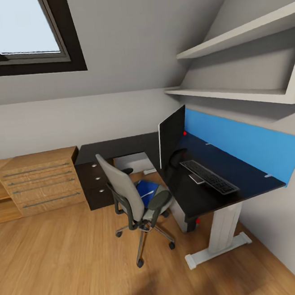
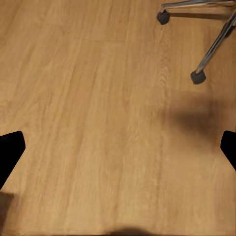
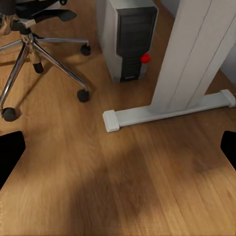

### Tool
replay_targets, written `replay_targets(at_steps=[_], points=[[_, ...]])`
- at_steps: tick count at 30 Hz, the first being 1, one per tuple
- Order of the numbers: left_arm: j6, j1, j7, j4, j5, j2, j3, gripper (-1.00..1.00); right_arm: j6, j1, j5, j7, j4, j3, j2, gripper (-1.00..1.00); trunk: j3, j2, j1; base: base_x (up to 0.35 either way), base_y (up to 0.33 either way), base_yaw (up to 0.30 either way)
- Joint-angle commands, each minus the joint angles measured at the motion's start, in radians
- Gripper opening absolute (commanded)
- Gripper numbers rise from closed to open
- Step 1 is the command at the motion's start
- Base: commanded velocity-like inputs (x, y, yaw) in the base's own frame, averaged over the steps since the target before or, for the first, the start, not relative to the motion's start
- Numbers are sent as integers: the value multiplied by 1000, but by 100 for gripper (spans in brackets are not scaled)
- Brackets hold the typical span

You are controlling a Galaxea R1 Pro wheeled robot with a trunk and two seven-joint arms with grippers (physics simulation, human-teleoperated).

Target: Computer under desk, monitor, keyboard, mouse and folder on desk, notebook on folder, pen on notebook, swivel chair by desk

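Bedroom floor bare wood. Folder [image 1: 145, 190] on swivel chair [image 1: 134, 198] awaiting transfer; keyboard [image 1: 209, 176] on desk [image 1: 202, 196]. Left gripper [image 2: 118, 152], right gripper [image 3: 118, 152] both wide, empty.

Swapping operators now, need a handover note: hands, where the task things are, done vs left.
Hands: left hand and right hand both open, empty, over bare floor.
Placed: computer under the desk; monitor and keyboard on it.
Swivel chair sits at the desk with the blue folder on its seat.
Left: folder to desk, then mouse, notebook and pen; I can't make those three out.
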Motion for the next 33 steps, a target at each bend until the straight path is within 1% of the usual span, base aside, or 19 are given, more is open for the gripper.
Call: replay_targets(at_steps=[1,9,11,15,16,20,26,33], points=[[0,0,9,-1,-2,-1,-1,100,-3,0,1,-2,0,1,0,100,-4,-8,4,0,0,236],[5,0,16,-1,-1,-3,-1,100,-3,0,1,-2,0,1,0,100,-29,-64,35,0,0,260],[19,0,17,-1,-1,-3,-1,100,-3,0,1,-2,0,1,0,100,-36,-78,42,0,0,270],[77,0,19,-3,0,-3,-1,100,-3,0,1,-2,0,1,0,100,-49,-106,58,0,0,272],[106,0,20,-4,1,-2,-1,100,-3,0,1,-2,0,1,0,100,-52,-113,61,0,0,272],[157,0,20,-9,1,-2,-1,100,-3,0,1,-2,0,1,0,100,-66,-141,77,0,0,272],[181,0,20,-11,1,-1,-1,100,-3,0,1,-2,1,2,0,100,-88,-183,100,0,0,272],[185,0,20,-11,0,-1,-1,100,-1,0,1,-2,2,1,-1,100,-113,-232,127,0,0,273]])
